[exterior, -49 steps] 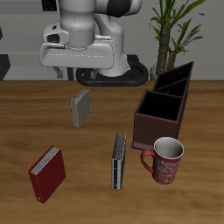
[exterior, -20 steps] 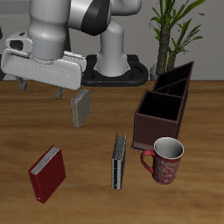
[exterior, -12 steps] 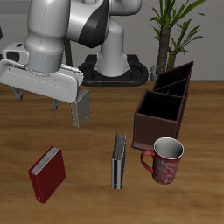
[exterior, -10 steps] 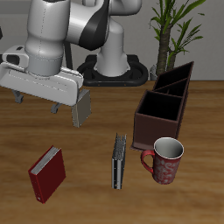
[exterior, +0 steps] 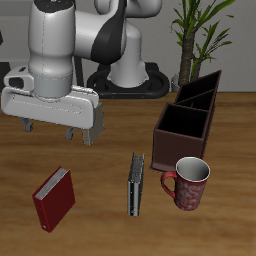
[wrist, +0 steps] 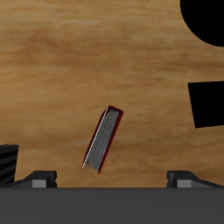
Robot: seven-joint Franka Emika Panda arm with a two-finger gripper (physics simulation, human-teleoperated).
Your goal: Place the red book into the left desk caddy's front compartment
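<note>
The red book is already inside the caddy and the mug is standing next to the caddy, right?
Not quite. The red book is not inside the caddy; it still lies on the table, away from the caddy, as the exterior view shows. The mug does stand next to the caddy.

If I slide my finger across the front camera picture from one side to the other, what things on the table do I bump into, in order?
Going from the picture's left edge: the red book → the beige-grey book → the dark book standing on edge → the mug. The left desk caddy sits just behind the mug, so it shares that last spot.
</note>
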